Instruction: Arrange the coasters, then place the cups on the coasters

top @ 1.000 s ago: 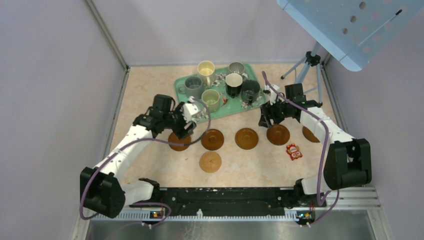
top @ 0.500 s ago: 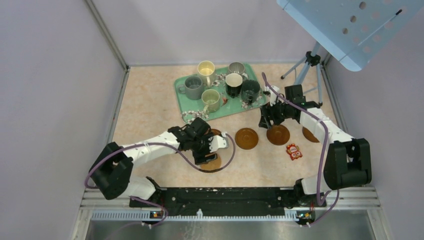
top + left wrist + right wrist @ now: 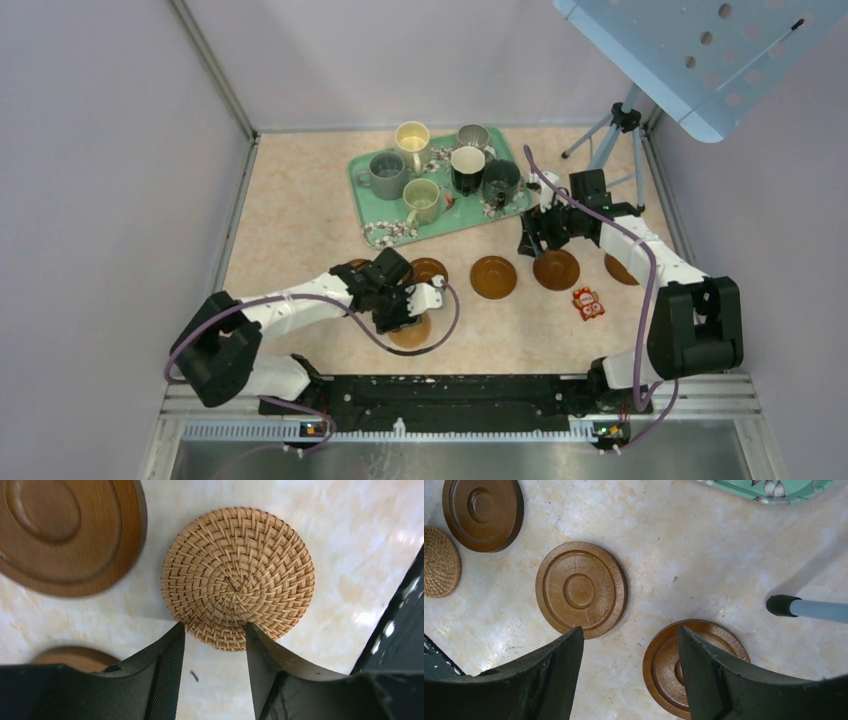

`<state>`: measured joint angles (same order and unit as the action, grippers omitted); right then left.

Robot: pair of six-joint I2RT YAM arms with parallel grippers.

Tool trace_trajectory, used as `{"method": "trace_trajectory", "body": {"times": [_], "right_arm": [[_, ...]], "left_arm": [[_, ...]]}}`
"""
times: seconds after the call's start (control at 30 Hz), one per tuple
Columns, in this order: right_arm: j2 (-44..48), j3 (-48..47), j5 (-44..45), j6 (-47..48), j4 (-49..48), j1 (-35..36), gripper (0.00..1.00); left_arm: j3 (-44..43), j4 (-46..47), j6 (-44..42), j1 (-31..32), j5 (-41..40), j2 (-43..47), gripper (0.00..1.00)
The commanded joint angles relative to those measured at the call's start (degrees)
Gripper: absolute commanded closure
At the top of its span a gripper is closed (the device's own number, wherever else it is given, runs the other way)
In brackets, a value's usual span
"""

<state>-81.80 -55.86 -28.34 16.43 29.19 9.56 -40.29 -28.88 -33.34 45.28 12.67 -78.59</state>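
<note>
1. The left gripper [image 3: 214,631] has its jaws partly parted and clasps nothing. The near rim of the woven coaster [image 3: 237,577] sits in the gap between the tips, and I cannot tell whether they touch it.
2. That coaster is a round, pale tan disc of straw plaited in a spiral. It lies flat on the table [image 3: 350,540], just ahead of the jaws.
3. To the left of these jaws, a brown wooden coaster [image 3: 65,530] with a ringed centre lies farther ahead. A second wooden coaster [image 3: 75,657] sits beside the finger, mostly cut off.
4. The right gripper [image 3: 629,635] stands wide and holds nothing. A ringed coaster [image 3: 581,590] lies just ahead of one finger, and another coaster [image 3: 661,665] lies partly under the other finger.
5. The wrist views show the weave and the carved rings. The top view shows the woven coaster only as a plain tan patch, half hidden by the left gripper.
6. Only the top view shows the six cups [image 3: 421,200] on the green tray [image 3: 462,216], well beyond both pairs of jaws. It also shows a red trinket [image 3: 588,303], nearer the arm bases than the right jaws.
</note>
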Motion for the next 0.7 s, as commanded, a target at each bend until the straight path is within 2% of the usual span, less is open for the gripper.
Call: {"method": "trace_trajectory", "body": {"times": [0.0,0.17,0.37,0.5,0.67], "right_arm": [[2.39,-0.20,-0.40,0.54,-0.54,-0.61,0.32],[2.31,-0.21,-0.40,0.54,-0.63,-0.66,0.32],[1.97,-0.42,-0.58,0.54,-0.58,-0.64,0.32],[2.01,-0.47,-0.49,0.62,-0.48,-0.63,0.32],[2.00,-0.32,-0.32,0.93,-0.30,-0.67,0.32]], "left_arm": [[5.03,-9.15,-5.03,-4.30,-3.18,5.95,0.49],[9.30,-13.95,-12.29,-16.16,-2.77,13.39,0.50],[12.42,-16.15,-21.80,-29.17,-6.00,17.86,0.50],[9.65,-16.86,-28.92,-40.73,-5.22,15.06,0.51],[3.91,-17.63,-37.14,-54.51,-4.14,7.52,0.53]]}}
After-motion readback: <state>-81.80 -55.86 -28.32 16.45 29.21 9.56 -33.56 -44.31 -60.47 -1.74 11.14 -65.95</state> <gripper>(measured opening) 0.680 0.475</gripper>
